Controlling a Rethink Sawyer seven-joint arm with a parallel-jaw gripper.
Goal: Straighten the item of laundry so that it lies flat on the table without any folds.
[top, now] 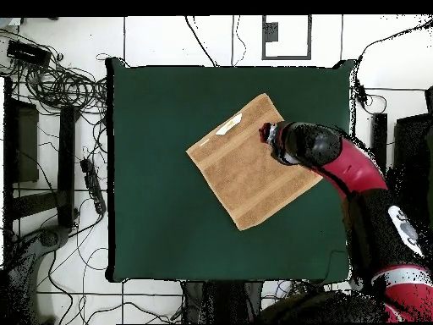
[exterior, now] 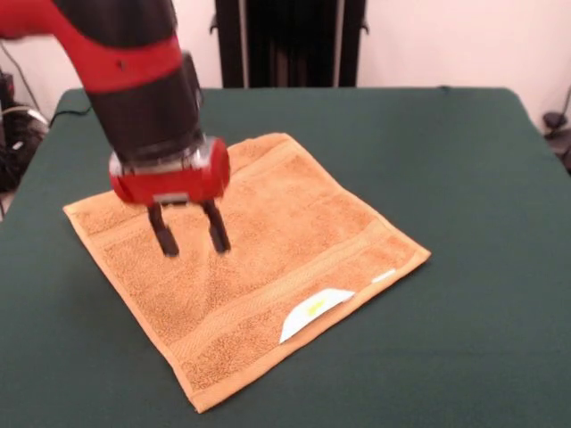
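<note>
The towel [exterior: 259,267] lay spread flat on the table [exterior: 482,178], label [exterior: 314,312] at its near edge. The gripper [exterior: 190,234] hung over it, fingers parted, grasping nothing.

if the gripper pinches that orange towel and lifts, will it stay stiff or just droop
The towel will probably droop: it is thin terry lying flat against the table. It looks light, so the open gripper should lift it easily. Pushed, it would likely bunch into folds rather than slide whole on the cloth surface.
</note>
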